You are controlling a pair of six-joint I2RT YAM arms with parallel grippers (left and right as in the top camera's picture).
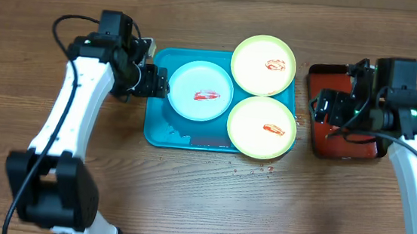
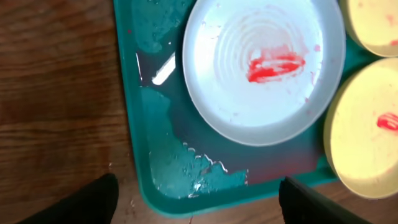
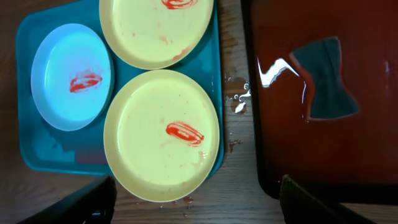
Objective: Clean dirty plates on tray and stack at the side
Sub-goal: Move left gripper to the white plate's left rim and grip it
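The turquoise tray holds three plates, each with a red sauce smear. The pale blue-white plate lies at its left. One yellow-green plate lies at the back right and another at the front right. My left gripper is open and empty at the tray's left rim. In the left wrist view the left gripper hangs over the wet tray corner, near the blue plate. My right gripper is open and empty over the red tray's left edge. In the right wrist view the right gripper looks down on the front yellow-green plate.
A red tray with a black rim stands right of the turquoise tray. It holds water and a grey bow-tie-shaped piece. Water drops and sauce specks lie on the wooden table between the trays. Water pools in the turquoise tray's front left.
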